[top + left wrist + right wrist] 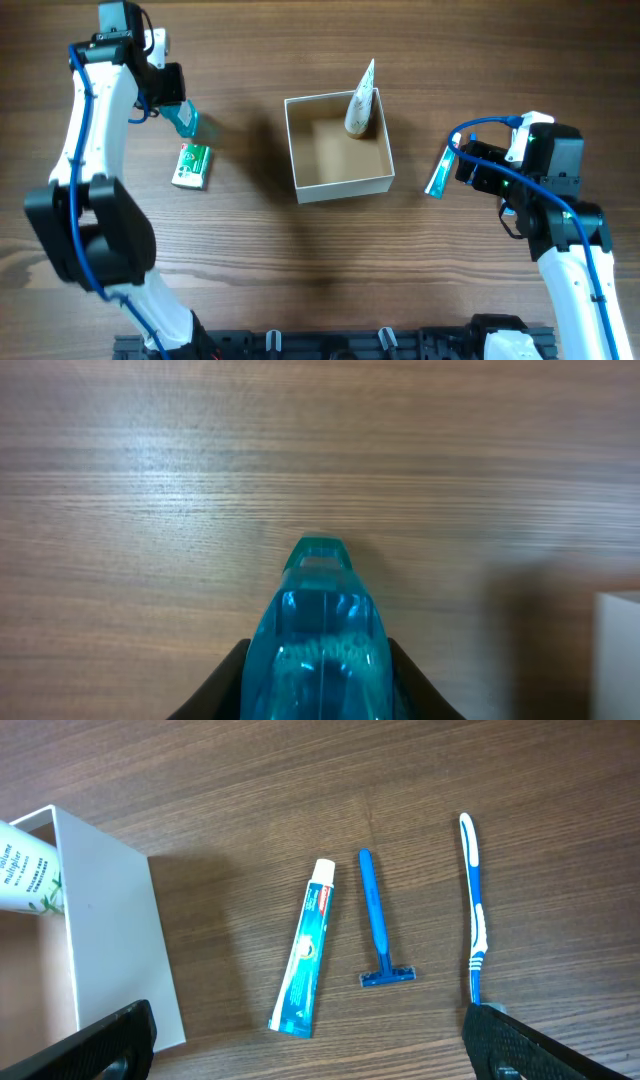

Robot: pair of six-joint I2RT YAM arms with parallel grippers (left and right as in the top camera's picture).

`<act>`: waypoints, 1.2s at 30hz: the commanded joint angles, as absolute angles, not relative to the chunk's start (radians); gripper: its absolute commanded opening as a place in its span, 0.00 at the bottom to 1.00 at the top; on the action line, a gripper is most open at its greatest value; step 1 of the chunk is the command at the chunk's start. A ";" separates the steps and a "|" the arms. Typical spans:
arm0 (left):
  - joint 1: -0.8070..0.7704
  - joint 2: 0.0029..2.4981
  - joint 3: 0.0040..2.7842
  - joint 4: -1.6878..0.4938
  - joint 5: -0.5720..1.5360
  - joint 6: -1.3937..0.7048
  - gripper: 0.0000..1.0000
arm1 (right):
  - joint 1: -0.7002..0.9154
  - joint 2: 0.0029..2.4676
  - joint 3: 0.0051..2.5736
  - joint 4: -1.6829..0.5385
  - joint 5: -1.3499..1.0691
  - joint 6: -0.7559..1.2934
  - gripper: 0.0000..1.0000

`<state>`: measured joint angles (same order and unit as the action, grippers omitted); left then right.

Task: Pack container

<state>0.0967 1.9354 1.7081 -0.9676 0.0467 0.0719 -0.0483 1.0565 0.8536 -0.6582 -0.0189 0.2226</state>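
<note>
1. At the left of the counter, the left tool grips a clear blue object, with a carton near it.
2. In the middle sits the container, a tube leaning in its far-right corner.
3. The right tool hovers open over toothpaste, a razor and a toothbrush.

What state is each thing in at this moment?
Container: open-topped, holding one white tube.
White tube: leaning against the container's wall.
Teal item: gripped by the left claw.
Left claw: shut on the teal item.
Right claw: open, empty.
Toothpaste: lying flat on the table.
Razor: lying flat.
Toothbrush: lying flat.
Green-and-white carton: lying on the table.
</note>
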 commanded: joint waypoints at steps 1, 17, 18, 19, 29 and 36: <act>0.009 1.765 1.721 -0.991 0.056 -0.001 0.04 | -0.043 1.061 0.876 -0.656 -0.023 0.236 1.00; -0.437 1.637 1.721 -1.018 -0.006 -0.329 0.04 | -0.043 1.061 0.876 -0.656 -0.023 0.236 1.00; -0.449 1.638 1.721 -1.018 -0.024 -0.339 0.04 | -0.043 1.061 0.876 -0.656 -0.023 0.236 1.00; -0.456 1.639 1.721 -1.018 -0.037 -0.350 0.04 | -0.043 1.061 0.876 -0.656 -0.023 0.236 1.00; -0.474 1.762 1.721 -1.010 -0.042 -0.371 0.04 | -0.043 1.061 0.876 -0.656 -0.024 0.237 1.00; -0.474 1.847 1.721 -0.944 -0.043 -0.371 0.04 | -0.043 1.061 0.876 -0.657 -0.024 0.237 1.00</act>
